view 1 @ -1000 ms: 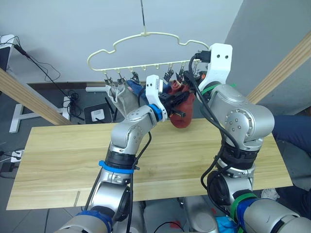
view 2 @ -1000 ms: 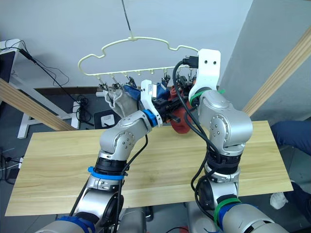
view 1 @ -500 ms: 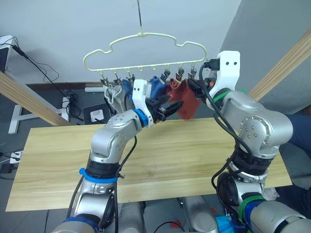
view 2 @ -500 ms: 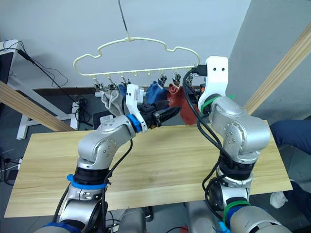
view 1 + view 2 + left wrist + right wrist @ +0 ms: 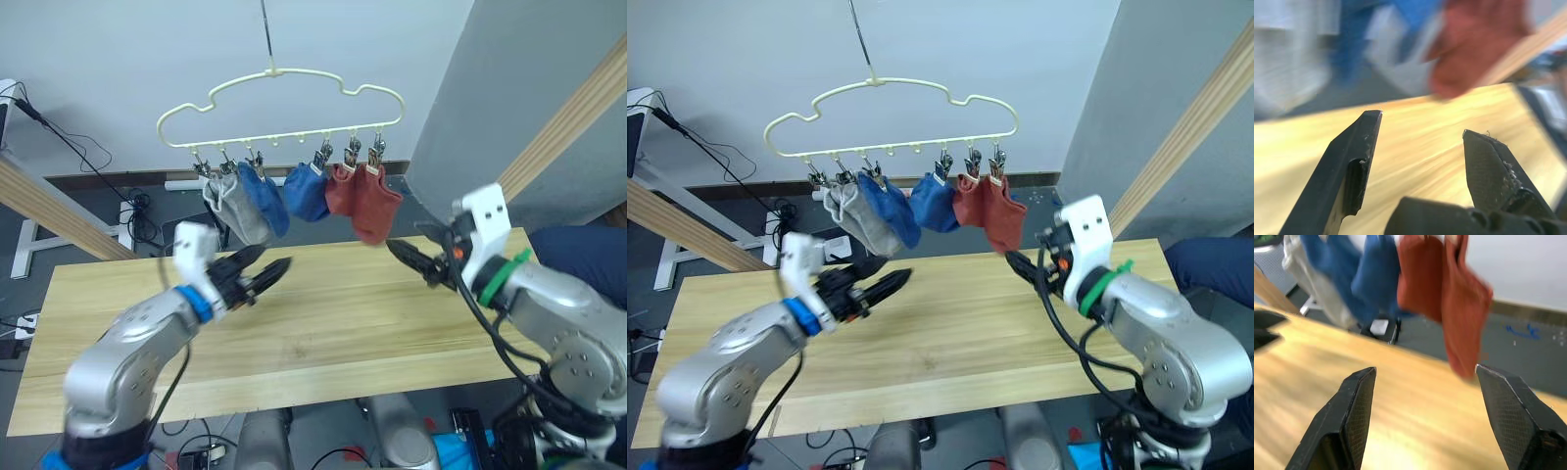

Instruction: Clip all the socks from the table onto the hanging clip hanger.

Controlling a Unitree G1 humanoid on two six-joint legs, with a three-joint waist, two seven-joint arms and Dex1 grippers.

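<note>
Light wooden desk (image 5: pixel 323 323)

Its plank-grained top spans beneath both claws, the left claw (image 5: pixel 263 277) and right claw (image 5: pixel 409 257) poised above it.

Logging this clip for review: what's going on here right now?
All the socks hang clipped on the clip hanger: grey, blue and rust-red. No sock is visible on the table. The left gripper and right gripper are both open and empty, held low over the tabletop on either side. The job looks finished.
</note>
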